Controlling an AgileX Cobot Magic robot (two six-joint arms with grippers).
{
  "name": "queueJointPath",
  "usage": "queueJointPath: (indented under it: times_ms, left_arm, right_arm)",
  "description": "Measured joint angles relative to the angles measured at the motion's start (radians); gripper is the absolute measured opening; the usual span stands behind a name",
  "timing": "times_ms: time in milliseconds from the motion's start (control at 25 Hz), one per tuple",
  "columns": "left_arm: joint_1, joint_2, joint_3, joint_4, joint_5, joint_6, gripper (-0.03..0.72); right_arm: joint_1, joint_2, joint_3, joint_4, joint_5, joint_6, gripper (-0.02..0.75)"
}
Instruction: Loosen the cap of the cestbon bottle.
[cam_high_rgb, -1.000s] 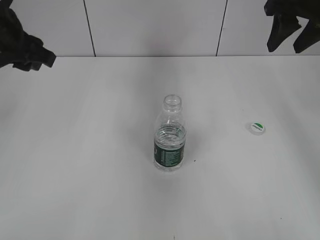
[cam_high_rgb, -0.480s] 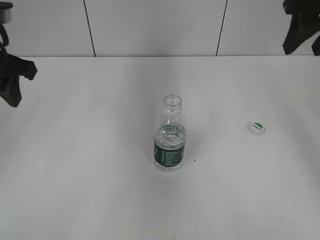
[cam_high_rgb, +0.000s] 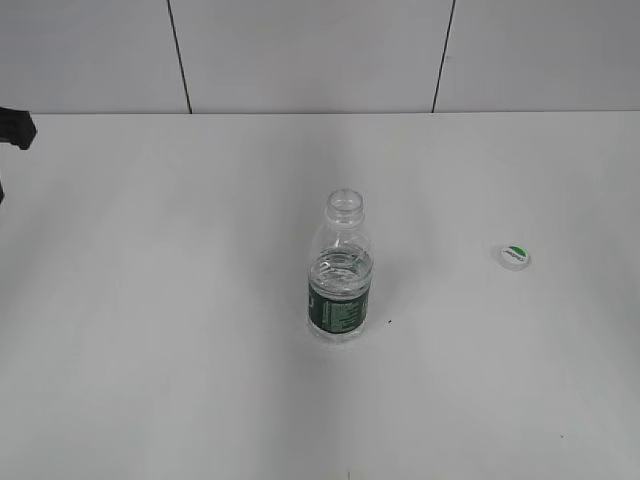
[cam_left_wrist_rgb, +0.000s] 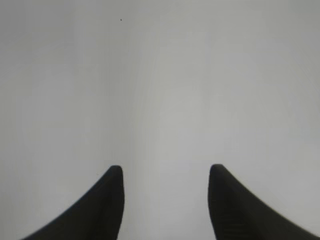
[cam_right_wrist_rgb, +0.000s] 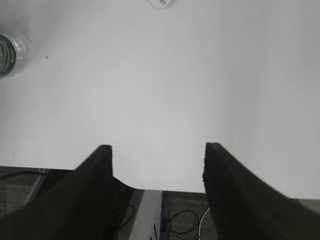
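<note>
The cestbon bottle (cam_high_rgb: 340, 282) stands upright in the middle of the white table, clear with a dark green label band, its mouth open with no cap on it. The cap (cam_high_rgb: 513, 256), white with a green half-disc on top, lies on the table to the bottle's right, apart from it. In the right wrist view the bottle (cam_right_wrist_rgb: 9, 52) shows at the far left edge and the cap (cam_right_wrist_rgb: 161, 2) at the top edge. My left gripper (cam_left_wrist_rgb: 165, 172) is open and empty over bare table. My right gripper (cam_right_wrist_rgb: 156, 150) is open and empty at the table's edge.
The white table (cam_high_rgb: 180, 350) meets a pale panelled wall (cam_high_rgb: 300, 50) at the back. A dark part of the left arm (cam_high_rgb: 12, 128) shows at the exterior view's left edge. Below the table's edge (cam_right_wrist_rgb: 165, 190) in the right wrist view lie cables (cam_right_wrist_rgb: 185, 220) on the floor.
Both arms have pulled back from the upper corners of the exterior view: the right arm has left it, the left arm shows only a small part. Bottle and cap have not moved.
</note>
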Motion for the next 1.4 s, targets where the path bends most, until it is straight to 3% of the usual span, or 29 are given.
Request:
queueJointPath:
  times_ms: [280, 800, 1160, 1400]
  left_arm:
    - [0.001, -0.134, 0.050, 0.000, 0.000, 0.008, 0.324]
    - [0.001, -0.620, 0.364, 0.042, 0.004, 0.041, 0.316]
    - [0.001, -1.005, 0.533, 0.047, -0.057, 0.041, 0.302]
    - [0.001, -1.175, 0.619, 0.048, -0.081, 0.042, 0.300]
  right_arm:
    - [0.000, -0.217, 0.150, -0.036, 0.001, 0.000, 0.442]
    - [0.000, -0.655, 0.273, -0.052, 0.003, 0.000, 0.442]
    - [0.000, -0.859, 0.453, -0.104, -0.001, -0.003, 0.442]
    - [0.000, -0.993, 0.571, -0.116, -0.087, -0.028, 0.442]
